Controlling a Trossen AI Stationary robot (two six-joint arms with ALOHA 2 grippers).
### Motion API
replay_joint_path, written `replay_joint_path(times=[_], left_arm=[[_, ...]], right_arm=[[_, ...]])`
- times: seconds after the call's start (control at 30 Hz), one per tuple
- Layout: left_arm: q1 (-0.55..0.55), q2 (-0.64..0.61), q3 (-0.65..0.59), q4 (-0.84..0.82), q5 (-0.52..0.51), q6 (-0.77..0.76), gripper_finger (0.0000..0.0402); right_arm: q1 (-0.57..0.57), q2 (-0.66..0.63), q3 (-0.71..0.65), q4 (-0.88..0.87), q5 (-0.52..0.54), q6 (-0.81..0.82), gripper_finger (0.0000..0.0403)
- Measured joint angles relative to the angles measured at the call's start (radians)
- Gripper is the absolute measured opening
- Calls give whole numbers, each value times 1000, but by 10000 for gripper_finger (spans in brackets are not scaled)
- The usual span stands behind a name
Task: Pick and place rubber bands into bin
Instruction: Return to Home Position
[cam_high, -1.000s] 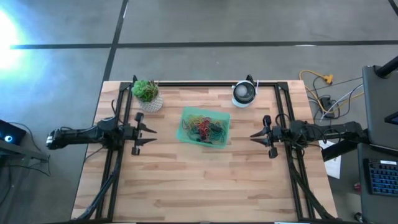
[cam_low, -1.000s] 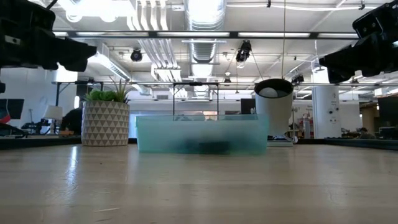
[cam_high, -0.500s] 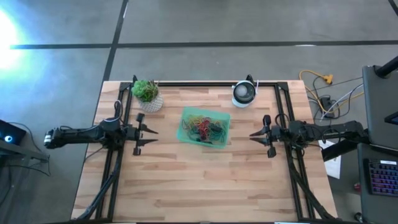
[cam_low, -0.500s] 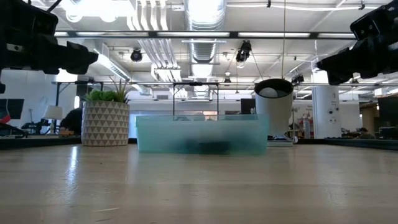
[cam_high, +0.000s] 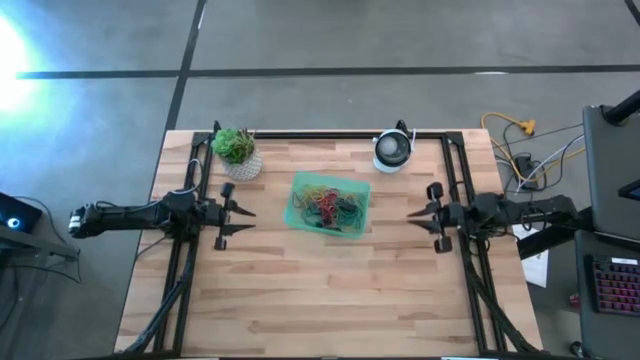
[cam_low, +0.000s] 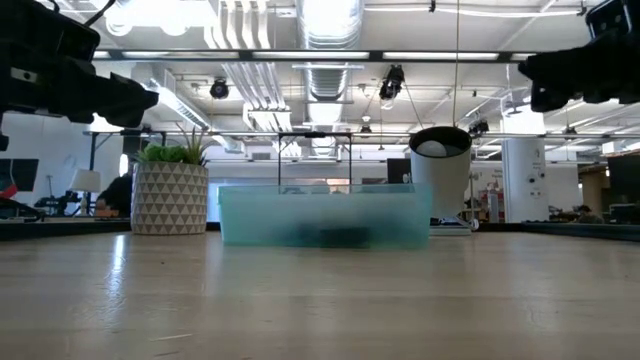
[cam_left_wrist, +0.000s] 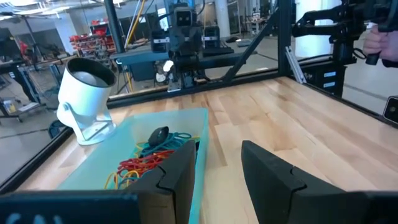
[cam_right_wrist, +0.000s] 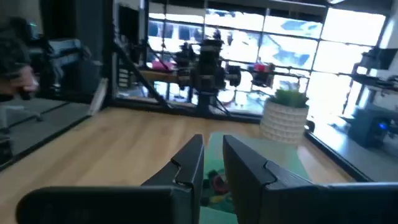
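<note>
The bin (cam_high: 296, 210), a shallow translucent green tray, stands mid-table with its base flat on the wood; the low view shows its near wall (cam_low: 325, 215). A tangle of rubber bands (cam_high: 326, 206) in red, yellow, green and dark colours lies inside it, also seen from the left wrist (cam_left_wrist: 149, 158). My left gripper (cam_high: 245, 220) hovers level to the left of the bin, open with nothing between its fingers (cam_left_wrist: 177, 177). My right gripper (cam_high: 412, 216) hovers level on the bin's right, open by a narrow gap (cam_right_wrist: 213, 158), also with nothing in it.
A small white pot with a green plant (cam_high: 238, 152) stands at the far left. A round white and dark device (cam_high: 392, 150) stands at the far right. Black frame rails (cam_high: 455, 190) run along the table's sides. A person's hand (cam_left_wrist: 379, 43) shows beyond the table.
My right gripper has tipped its fingers up to about level, risen a little and drawn slightly back toward the table's right edge. The bin and the rubber bands lie as before.
</note>
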Motion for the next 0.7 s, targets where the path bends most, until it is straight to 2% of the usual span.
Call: replay_joint_path(times=[0.37, 0.57, 0.7], left_arm=[[0, 1, 1, 1, 0, -2, 116], [0, -4, 2, 2, 0, 0, 116], [0, -1, 2, 2, 0, 1, 116]], right_arm=[[-1, 0, 0, 38, 35, -22, 57], [-2, 2, 0, 31, 144, 17, 57], [-2, 1, 0, 33, 159, 27, 57]])
